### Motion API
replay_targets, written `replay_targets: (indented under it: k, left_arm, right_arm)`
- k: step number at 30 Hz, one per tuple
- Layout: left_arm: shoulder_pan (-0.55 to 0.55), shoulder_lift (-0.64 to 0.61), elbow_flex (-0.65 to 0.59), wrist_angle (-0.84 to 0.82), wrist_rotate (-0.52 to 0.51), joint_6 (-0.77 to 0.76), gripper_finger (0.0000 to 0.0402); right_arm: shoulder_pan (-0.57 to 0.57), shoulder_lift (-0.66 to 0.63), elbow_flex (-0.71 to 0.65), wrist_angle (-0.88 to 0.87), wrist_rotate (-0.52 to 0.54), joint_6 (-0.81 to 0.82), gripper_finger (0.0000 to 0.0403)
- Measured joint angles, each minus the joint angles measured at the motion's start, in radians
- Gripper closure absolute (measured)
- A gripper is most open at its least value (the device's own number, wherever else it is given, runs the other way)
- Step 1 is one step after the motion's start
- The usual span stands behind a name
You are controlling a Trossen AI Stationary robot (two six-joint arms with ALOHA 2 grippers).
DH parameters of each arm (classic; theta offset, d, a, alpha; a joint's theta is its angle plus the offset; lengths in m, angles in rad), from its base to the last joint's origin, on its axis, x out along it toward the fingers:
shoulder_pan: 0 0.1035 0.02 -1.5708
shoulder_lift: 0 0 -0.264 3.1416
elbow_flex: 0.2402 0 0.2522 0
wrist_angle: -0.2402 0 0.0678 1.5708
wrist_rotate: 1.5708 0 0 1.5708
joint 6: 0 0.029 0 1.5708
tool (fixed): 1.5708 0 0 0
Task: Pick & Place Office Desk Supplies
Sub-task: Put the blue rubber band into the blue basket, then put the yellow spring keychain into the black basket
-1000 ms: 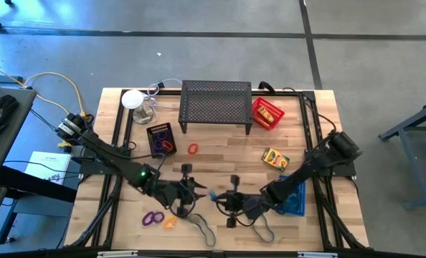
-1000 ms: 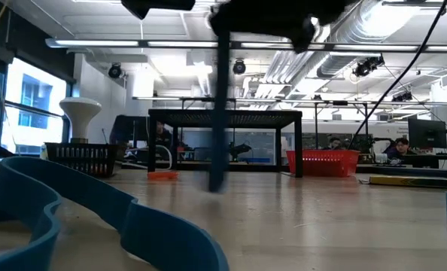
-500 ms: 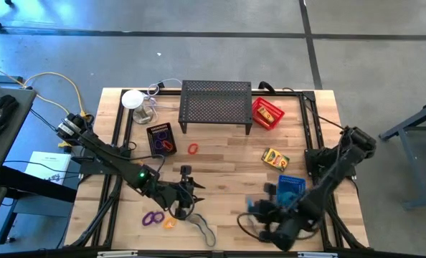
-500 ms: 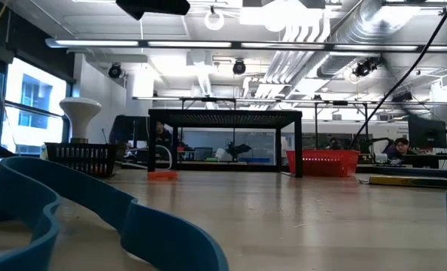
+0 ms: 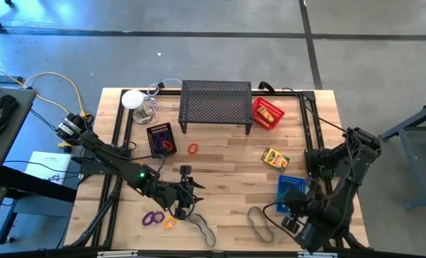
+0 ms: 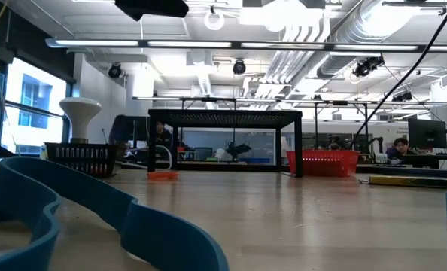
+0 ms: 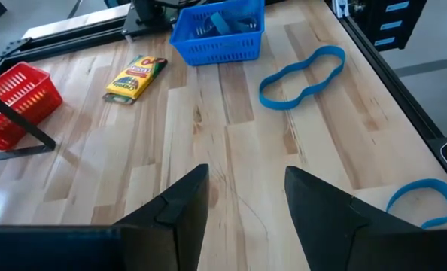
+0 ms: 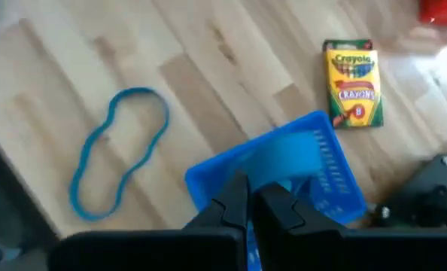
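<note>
Claw work is splitting between the two arms: the right claw [image 5: 297,215] is sitting pressed together over the near right corner of the worktop [image 5: 220,154], just above the blue mesh tray [image 5: 292,192], holding a blue band, while the left claw [image 5: 186,208] is hovering low near the front middle with its fingers spread and empty. One blue elongated loop [image 5: 259,223] is lying flat beside the blue tray, and another loop [image 5: 204,229] is resting just by the left claw. A yellow crayon box [image 5: 275,158] is lying near the tray, and the red mesh tray [image 5: 267,112] is sitting by the black stand [image 5: 216,105].

For the left arm's pickup, it is probably best lowering straight down with one finger inside the loop and one outside, pinching a single strand, since the band is lying thin against the wood.

Compared with a second ago, the right arm is now drawn back from the centre toward the right edge, and the left claw is standing wider than it was
</note>
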Motion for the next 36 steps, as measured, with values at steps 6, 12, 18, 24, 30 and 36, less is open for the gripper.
replay_targets:
  k: [6, 12, 18, 24, 30, 36]
  left_arm:
    - [0.000, 0.000, 0.000, 0.000, 0.000, -0.004, 0.0231]
    - [-0.001, 0.000, 0.000, 0.000, -0.002, -0.016, 0.0231]
    - [-0.001, 0.000, 0.000, 0.001, -0.002, -0.045, 0.0231]
    - [-0.001, 0.000, 0.000, 0.000, -0.002, -0.057, 0.0231]
    - [-0.001, 0.000, 0.000, 0.000, -0.002, -0.056, 0.0231]
    - [-0.001, 0.000, 0.000, 0.000, 0.000, -0.056, 0.0231]
  right_arm:
    - [-0.007, 0.001, -0.158, 0.003, -0.111, 0.109, 0.0401]
    - [-0.009, 0.001, -0.343, 0.240, -0.202, 0.139, 0.0400]
    - [-0.068, 0.001, -0.472, 0.424, -0.333, 0.140, 0.0400]
    - [-0.128, 0.000, -0.509, 0.476, -0.422, 0.091, 0.0400]
    - [-0.163, -0.002, -0.463, 0.443, -0.479, 0.066, 0.0368]
    - [-0.171, -0.003, -0.380, 0.272, -0.538, 0.054, 0.0291]
